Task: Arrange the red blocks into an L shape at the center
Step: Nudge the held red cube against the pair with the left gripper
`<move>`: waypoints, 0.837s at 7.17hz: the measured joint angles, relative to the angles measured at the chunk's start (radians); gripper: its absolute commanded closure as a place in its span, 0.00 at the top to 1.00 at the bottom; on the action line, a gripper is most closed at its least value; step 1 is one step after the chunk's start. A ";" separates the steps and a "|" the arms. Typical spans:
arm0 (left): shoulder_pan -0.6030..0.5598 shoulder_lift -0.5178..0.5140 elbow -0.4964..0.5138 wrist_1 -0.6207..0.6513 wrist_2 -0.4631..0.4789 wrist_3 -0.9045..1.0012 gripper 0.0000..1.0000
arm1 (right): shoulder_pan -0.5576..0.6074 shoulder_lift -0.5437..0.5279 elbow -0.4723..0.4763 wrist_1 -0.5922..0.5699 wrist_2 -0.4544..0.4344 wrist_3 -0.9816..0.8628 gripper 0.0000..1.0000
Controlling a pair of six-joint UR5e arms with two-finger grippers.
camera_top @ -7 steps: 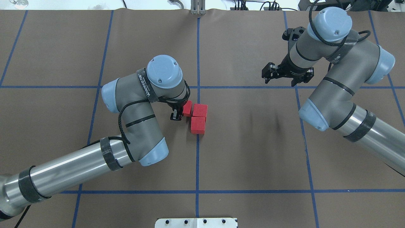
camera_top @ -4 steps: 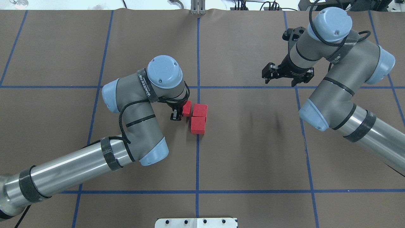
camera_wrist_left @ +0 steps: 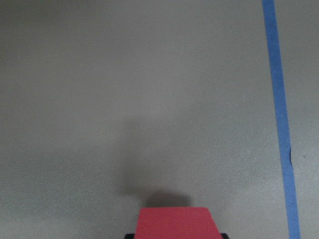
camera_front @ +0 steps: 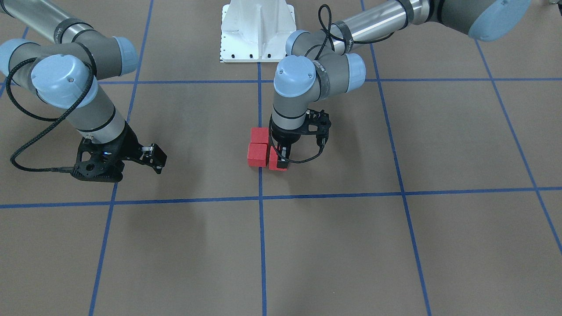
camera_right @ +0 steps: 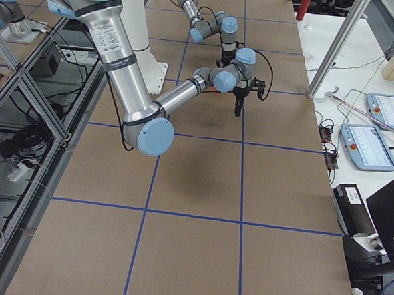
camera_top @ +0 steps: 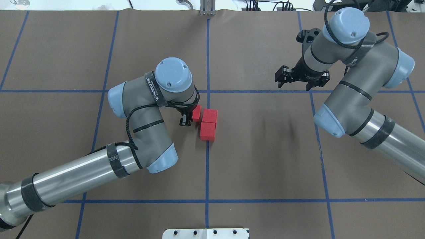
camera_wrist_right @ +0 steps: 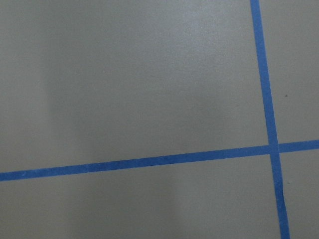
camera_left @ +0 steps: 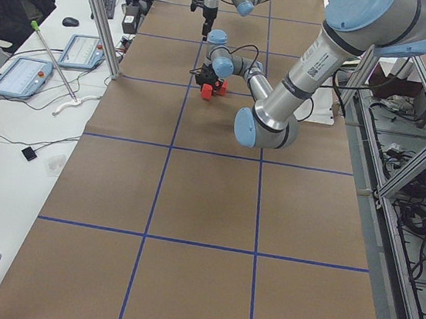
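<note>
Left gripper (camera_top: 192,117) clamped on a red block (camera_top: 197,113) | just beside, 3 o'clock: your other two red blocks (camera_top: 208,131) | right gripper (camera_top: 295,83) wide open, empty

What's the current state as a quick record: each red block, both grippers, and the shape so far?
corner red block: on the center tape line
near red block: against the corner red block's robot-facing side, also on the line
third red block: on the corner red block's left, between the left gripper's fingers
left gripper: shut on the third red block, low at the table
right gripper: open, empty, well off to the right
shape: L outline formed; third red block not yet released
</note>
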 measured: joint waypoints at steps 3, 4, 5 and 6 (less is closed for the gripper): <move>-0.002 -0.011 0.016 0.001 -0.001 -0.010 0.00 | 0.000 0.000 -0.002 0.000 0.000 0.001 0.99; -0.002 -0.012 0.017 0.001 -0.002 -0.019 0.00 | 0.000 0.000 -0.002 0.000 0.000 0.001 0.99; -0.002 -0.012 0.018 0.002 -0.003 -0.029 0.00 | 0.000 0.000 -0.001 0.000 0.000 0.001 0.99; -0.002 -0.012 0.018 0.002 -0.003 -0.045 0.00 | 0.000 0.000 -0.001 0.000 0.000 0.001 0.99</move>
